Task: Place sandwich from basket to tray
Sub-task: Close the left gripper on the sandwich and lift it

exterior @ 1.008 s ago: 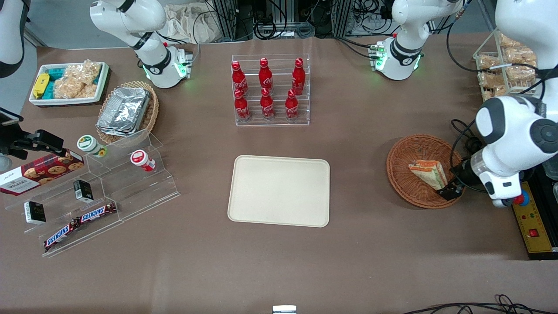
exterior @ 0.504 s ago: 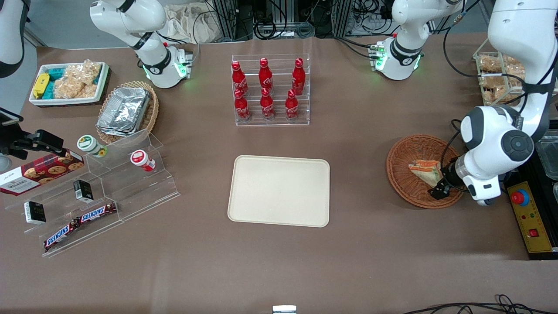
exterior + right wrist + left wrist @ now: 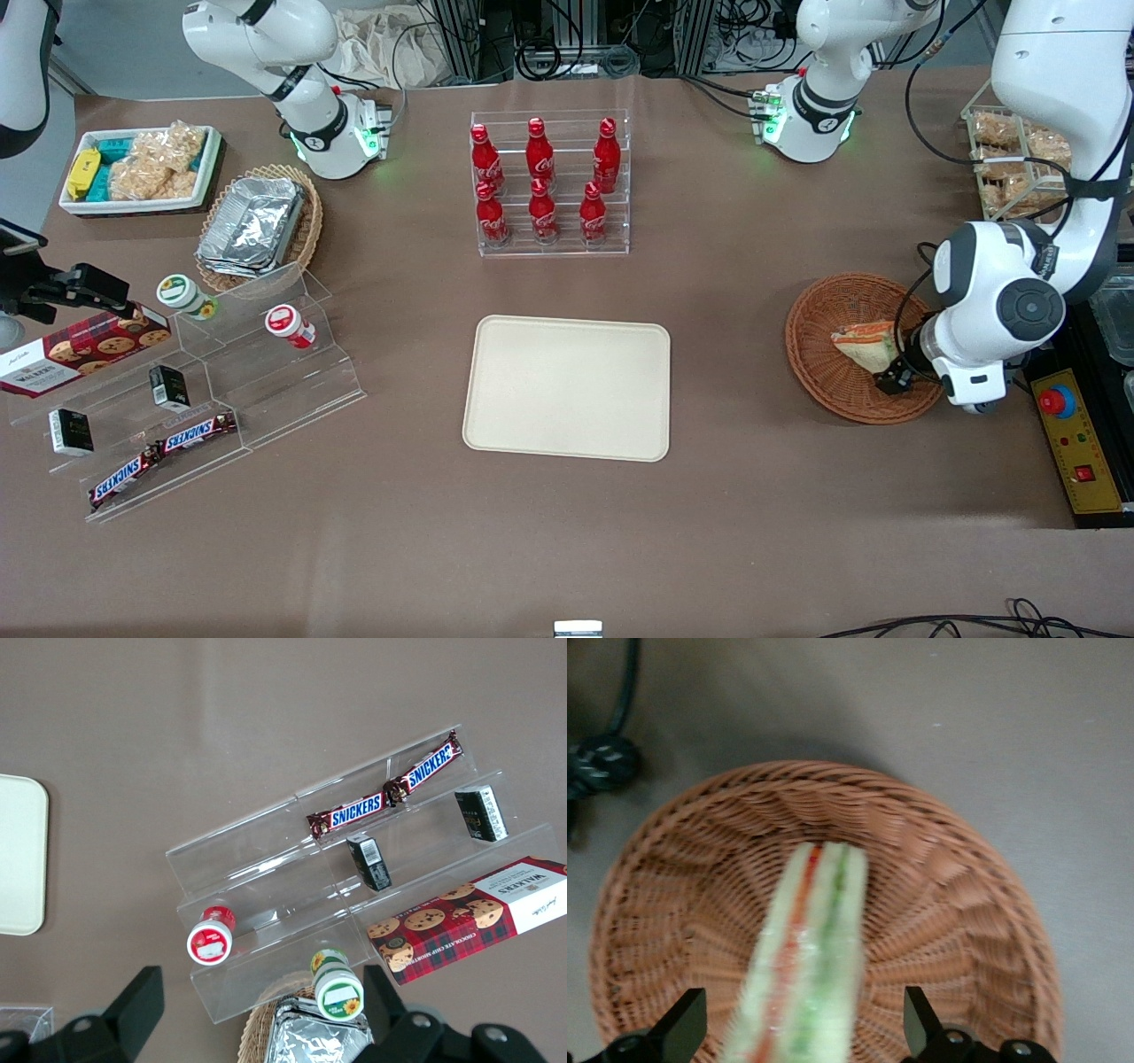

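**Operator:** Where does it stand?

**Guide:** Your black two-finger gripper (image 3: 799, 1028) is spread wide, a finger on each side of the small triangular clear-wrapped sandwich (image 3: 806, 957), not pinching it. The sandwich lies in the round reddish-brown wicker basket (image 3: 819, 372).

**Operator:** How do I grip well?

**Guide:** Centre over the wedge, close gently across the bread faces, then carry it to the flat cream rectangular tray (image 3: 567, 387).

Robot lab bench dressed as a shop counter: brown cloth-covered surface (image 3: 762, 496) with white robot arm bases (image 3: 811, 115) bolted on, cables and aluminium framing along the edge farthest from the front camera. Retail-style stock: clear acrylic rack of red cola bottles (image 3: 542, 182), clear stepped acrylic display (image 3: 266, 372) with Snickers bars (image 3: 164, 449). Yellow control box with red emergency-stop button (image 3: 1059, 403) at the working arm's end.
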You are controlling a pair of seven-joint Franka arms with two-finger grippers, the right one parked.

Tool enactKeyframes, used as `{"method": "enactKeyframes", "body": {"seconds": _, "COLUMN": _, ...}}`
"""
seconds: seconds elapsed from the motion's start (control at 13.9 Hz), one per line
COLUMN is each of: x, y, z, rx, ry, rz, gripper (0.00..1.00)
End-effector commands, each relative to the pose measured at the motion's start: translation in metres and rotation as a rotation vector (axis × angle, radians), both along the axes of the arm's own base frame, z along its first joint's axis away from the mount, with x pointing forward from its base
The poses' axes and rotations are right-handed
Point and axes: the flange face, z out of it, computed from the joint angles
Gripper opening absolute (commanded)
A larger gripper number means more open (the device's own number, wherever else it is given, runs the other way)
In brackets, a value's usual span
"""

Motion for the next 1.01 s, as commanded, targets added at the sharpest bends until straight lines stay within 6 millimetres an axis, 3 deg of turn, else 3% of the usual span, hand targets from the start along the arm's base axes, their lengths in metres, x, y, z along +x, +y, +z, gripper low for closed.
{"method": "enactKeyframes", "body": {"seconds": 0.0, "x": -0.007, "y": 0.001, "z": -0.006, "rx": 0.032, "ry": 0.025, "rz": 0.013, "gripper": 1.0}}
{"method": "enactKeyframes", "body": {"seconds": 0.43, "x": -0.01, "y": -0.017, "z": -0.031, "rx": 0.026, "ry": 0.054, "rz": 0.036, "gripper": 1.0}}
{"method": "enactKeyframes", "body": {"seconds": 0.5, "x": -0.008, "y": -0.018, "z": -0.031, "rx": 0.024, "ry": 0.048, "rz": 0.063, "gripper": 0.86}}
{"method": "enactKeyframes", "body": {"seconds": 0.65, "x": -0.002, "y": -0.019, "z": -0.027, "rx": 0.033, "ry": 0.023, "rz": 0.132, "gripper": 0.06}}
{"method": "enactKeyframes", "body": {"seconds": 0.72, "x": 0.001, "y": -0.02, "z": -0.025, "rx": 0.031, "ry": 0.016, "rz": 0.137, "gripper": 0.0}}
{"method": "enactKeyframes", "body": {"seconds": 0.94, "x": 0.009, "y": -0.024, "z": -0.013, "rx": 0.026, "ry": -0.004, "rz": 0.133, "gripper": 0.0}}
